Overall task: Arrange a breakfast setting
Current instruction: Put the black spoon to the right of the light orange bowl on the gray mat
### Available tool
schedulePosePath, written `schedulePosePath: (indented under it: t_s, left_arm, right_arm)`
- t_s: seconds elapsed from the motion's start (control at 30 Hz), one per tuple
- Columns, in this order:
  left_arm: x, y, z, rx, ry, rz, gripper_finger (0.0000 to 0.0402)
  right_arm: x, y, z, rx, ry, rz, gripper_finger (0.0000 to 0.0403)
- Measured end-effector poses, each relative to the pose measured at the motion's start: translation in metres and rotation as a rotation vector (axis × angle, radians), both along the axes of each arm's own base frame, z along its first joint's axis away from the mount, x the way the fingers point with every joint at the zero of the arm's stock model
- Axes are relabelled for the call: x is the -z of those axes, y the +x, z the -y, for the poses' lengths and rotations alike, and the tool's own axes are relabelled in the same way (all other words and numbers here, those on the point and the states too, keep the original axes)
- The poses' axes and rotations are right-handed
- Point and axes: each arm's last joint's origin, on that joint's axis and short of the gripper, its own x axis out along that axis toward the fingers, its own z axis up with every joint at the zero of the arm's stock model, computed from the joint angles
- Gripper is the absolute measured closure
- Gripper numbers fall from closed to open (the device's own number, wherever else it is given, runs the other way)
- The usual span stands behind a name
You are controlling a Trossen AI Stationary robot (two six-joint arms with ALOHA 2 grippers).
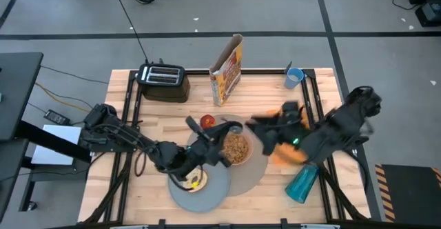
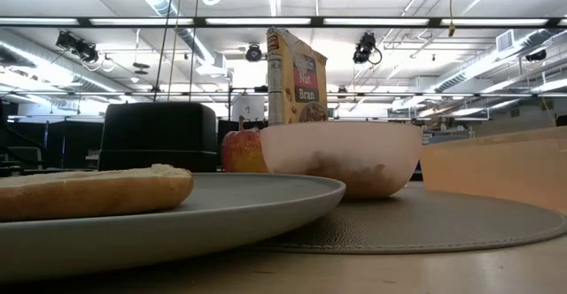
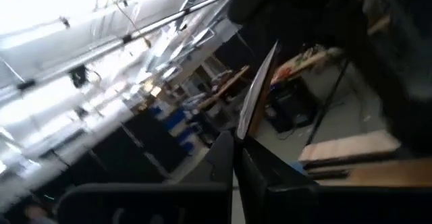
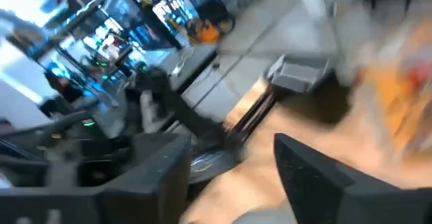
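A grey plate [image 1: 210, 187] with a bagel [image 1: 195, 182] lies at the near edge, overlapping the round placemat [image 1: 256, 175]. On the mat stands the bowl [image 1: 236, 148], filled with cereal. The red apple [image 1: 208, 121] sits just beyond it, the cereal box [image 1: 227, 69] stands upright farther back, and the light-blue cup [image 1: 294, 77] is at the far right. My left gripper [image 1: 222, 131] is raised over the bowl's far rim, shut on the metal spoon [image 1: 233, 125]. My right gripper [image 1: 258, 127] hovers open just to the spoon's right, holding nothing. My left gripper pinches one end of the spoon [image 3: 241, 131] between its two shut fingers [image 3: 223, 158]. The rest of the spoon sticks out past the fingertips as a thin strip [image 3: 260, 89]. The spoon is lifted clear, above the bowl.
A black toaster [image 1: 163, 78] stands at the far left. A teal container [image 1: 302, 182] lies at the near right, with an orange object [image 1: 284, 153] under the right arm. Bare wood shows at the near left.
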Motion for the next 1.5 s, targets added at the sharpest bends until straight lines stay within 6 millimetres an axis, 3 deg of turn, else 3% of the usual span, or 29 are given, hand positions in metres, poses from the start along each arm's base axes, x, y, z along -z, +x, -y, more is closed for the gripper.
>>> schedulePosePath:
  t_s: [0.13,0.3,0.5,0.73,1.07,1.5]
  left_arm:
    - [-0.024,-0.020,-0.006,0.033,-0.154,0.161,0.0393]
    - [-0.047,-0.037,-0.025,0.088,-0.435,0.449,0.0393]
    - [-0.044,-0.024,-0.043,0.206,-0.611,0.608,0.0393]
    - [-0.037,-0.010,-0.070,0.193,-0.721,0.695,0.0393]
    - [-0.037,-0.007,-0.086,0.150,-0.777,0.780,0.0387]
    - [-0.037,-0.008,-0.087,0.102,-0.780,0.800,0.0386]
  right_arm:
    - [-0.012,-0.015,0.006,-0.055,-0.221,-0.074,0.0160]
    - [0.005,-0.009,-0.003,-0.082,-0.481,-0.253,0.0166]
    - [0.044,0.028,-0.017,0.039,-0.670,-0.402,0.0192]
    - [0.057,0.060,-0.008,0.202,-0.871,-0.530,0.0226]
    - [0.046,0.081,0.037,0.280,-0.823,-0.555,0.0285]
    - [0.043,0.090,0.053,0.221,-0.781,-0.531,0.0386]
